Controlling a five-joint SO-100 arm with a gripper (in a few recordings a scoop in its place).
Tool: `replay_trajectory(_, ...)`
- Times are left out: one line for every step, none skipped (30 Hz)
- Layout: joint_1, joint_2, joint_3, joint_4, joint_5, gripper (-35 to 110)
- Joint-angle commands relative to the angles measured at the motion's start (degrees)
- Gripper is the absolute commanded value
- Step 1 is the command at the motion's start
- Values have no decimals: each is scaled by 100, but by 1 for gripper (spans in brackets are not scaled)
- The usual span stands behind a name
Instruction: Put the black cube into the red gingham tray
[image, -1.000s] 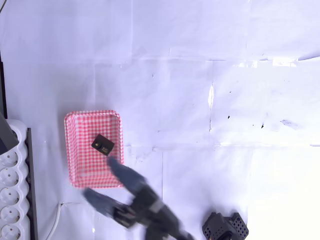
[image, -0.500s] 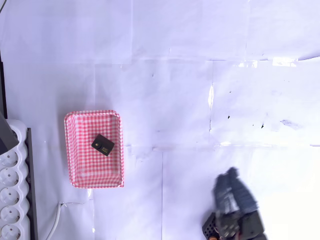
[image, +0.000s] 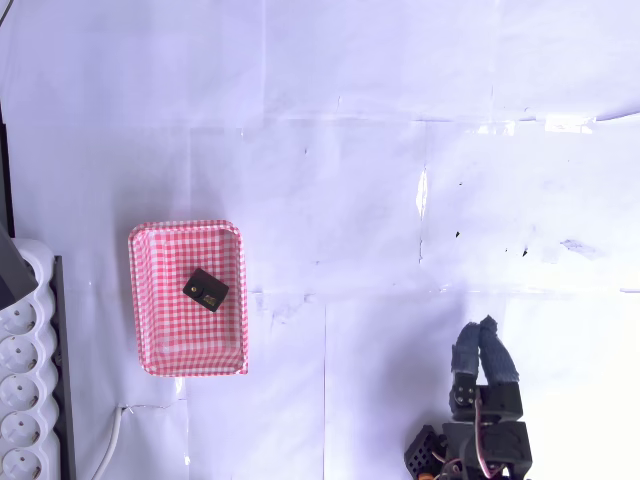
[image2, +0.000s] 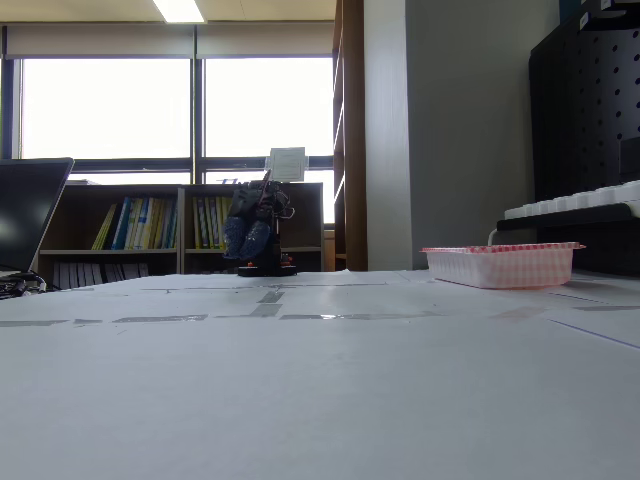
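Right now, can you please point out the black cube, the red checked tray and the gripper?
black cube (image: 206, 289), overhead view, its top face.
red checked tray (image: 188, 228), overhead view, its upper rim; also (image2: 500, 266), fixed view, its side wall.
gripper (image: 479, 329), overhead view, between its fingertips.

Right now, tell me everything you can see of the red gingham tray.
The red gingham tray is a shallow rectangle with rounded corners and a raised rim, checked red and white all over; it looks like thin paper or plastic. It sits flat on the white table, at the left in the overhead view, long side running up the picture. The black cube lies inside it, turned at an angle. In the fixed view the tray shows side-on. The gripper is well clear of it.
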Motion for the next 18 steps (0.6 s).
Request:
replay_trajectory(-105, -308, 70, 747, 105, 0)
replay_trajectory(-114, -308, 70, 905, 88, 0)
replay_trajectory(-114, -308, 70, 1072, 88, 0)
replay_trajectory(-114, -308, 70, 1248, 105, 0)
replay_trajectory(-114, -316, 70, 1485, 167, 0)
replay_trajectory(-105, -316, 70, 1811, 387, 0)
replay_trajectory(-97, -316, 70, 2127, 756, 0)
replay_trajectory(-88, -325, 70, 2215, 334, 0)
replay_trajectory(-79, -325, 70, 2232, 158, 0)
replay_trajectory(-79, -325, 70, 2232, 193, 0)
replay_trajectory(-79, -325, 70, 2232, 176, 0)
replay_trajectory(-79, -325, 70, 2232, 176, 0)
replay_trajectory(-79, -325, 70, 2232, 141, 0)
replay_trajectory(-88, -325, 70, 2232, 123, 0)
replay_trajectory(-88, -325, 70, 2232, 123, 0)
replay_trajectory(-97, -325, 70, 2232, 123, 0)
replay_trajectory(-97, -325, 70, 2232, 123, 0)
replay_trajectory(-97, -325, 70, 2232, 123, 0)
